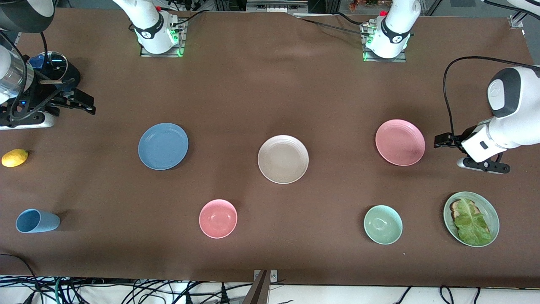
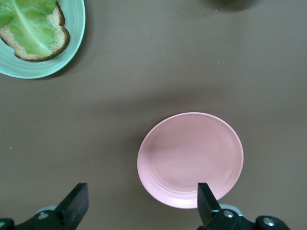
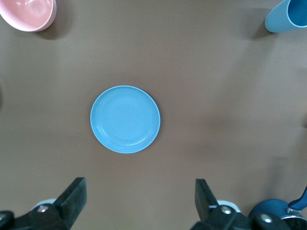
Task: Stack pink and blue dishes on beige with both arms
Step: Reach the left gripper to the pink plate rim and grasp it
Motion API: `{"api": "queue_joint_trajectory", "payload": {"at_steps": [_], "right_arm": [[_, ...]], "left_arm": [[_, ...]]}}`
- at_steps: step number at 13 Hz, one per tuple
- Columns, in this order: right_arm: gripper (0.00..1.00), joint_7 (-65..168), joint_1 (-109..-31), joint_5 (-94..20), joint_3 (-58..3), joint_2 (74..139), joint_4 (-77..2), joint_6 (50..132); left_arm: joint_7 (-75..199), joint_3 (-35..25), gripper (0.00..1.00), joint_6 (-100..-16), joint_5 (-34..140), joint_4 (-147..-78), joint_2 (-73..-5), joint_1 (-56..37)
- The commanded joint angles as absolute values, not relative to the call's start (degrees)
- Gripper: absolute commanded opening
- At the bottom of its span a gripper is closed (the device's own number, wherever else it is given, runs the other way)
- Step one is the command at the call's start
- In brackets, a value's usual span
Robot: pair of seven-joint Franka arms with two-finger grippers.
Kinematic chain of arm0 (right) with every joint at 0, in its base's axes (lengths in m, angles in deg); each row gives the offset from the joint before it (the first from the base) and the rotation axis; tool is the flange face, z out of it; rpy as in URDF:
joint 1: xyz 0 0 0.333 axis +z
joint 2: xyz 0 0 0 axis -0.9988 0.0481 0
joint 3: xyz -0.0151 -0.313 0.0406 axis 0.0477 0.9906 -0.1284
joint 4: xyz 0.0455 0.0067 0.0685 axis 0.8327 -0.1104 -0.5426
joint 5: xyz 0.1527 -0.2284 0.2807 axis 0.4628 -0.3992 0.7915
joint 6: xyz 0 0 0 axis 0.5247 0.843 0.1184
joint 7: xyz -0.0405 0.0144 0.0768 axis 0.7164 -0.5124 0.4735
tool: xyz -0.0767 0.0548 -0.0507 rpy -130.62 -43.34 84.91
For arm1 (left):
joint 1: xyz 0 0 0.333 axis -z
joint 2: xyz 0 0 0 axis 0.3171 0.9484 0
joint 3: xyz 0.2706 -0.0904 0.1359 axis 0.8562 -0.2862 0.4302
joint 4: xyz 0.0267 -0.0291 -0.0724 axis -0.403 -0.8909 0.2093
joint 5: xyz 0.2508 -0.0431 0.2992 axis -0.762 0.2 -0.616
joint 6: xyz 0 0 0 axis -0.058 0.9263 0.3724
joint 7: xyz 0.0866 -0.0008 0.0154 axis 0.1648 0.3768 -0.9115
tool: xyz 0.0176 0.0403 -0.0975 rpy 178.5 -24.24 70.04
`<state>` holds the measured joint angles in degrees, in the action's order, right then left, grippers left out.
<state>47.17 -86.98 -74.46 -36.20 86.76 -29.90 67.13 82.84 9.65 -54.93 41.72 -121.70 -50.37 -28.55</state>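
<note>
You have three plates in a row: the blue plate (image 1: 163,146) toward the right arm's end, the beige plate (image 1: 283,159) in the middle, the pink plate (image 1: 400,142) toward the left arm's end. Nothing lies between them. Nearer the front camera sit a pink bowl (image 1: 217,218) and a green bowl (image 1: 382,224). Your front view and left wrist view show the bread under the lettuce (image 2: 29,25). The left gripper (image 2: 141,203) and the right gripper (image 3: 140,200) both hang spread wide, empty.

I see a brown matte table (image 1: 270,84) filling nearly my whole front view under even light, with tangled black cables (image 1: 126,291) on pale floor along the frame's bottom edge.
</note>
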Motion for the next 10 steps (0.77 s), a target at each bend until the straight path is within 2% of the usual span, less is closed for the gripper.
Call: {"api": "queue_joint_trajectory", "payload": {"at_steps": [1,3,4,8,10], "right_arm": [[1.00,46.63,-87.33,-74.20,-36.69,86.84,-28.97,66.16],[1.00,46.63,-87.33,-74.29,-36.69,86.84,-28.97,66.16],[1.00,46.63,-87.33,-74.29,-36.69,86.84,-28.97,66.16],[1.00,46.63,-87.33,-74.20,-36.69,86.84,-28.97,66.16],[1.00,46.63,-87.33,-74.29,-36.69,86.84,-28.97,66.24]], "left_arm": [[85.54,9.45,1.00,-63.14,40.11,-131.48,-54.24,-30.00],[85.98,9.45,1.00,-71.66,40.11,-138.07,-54.07,-32.18],[88.16,9.45,1.00,-72.75,40.11,-138.89,-53.02,-33.24],[91.61,9.37,1.00,-73.46,40.11,-138.28,-46.61,-33.25],[91.43,9.37,1.00,-76.96,40.11,-138.71,-44.14,-33.07]]}}
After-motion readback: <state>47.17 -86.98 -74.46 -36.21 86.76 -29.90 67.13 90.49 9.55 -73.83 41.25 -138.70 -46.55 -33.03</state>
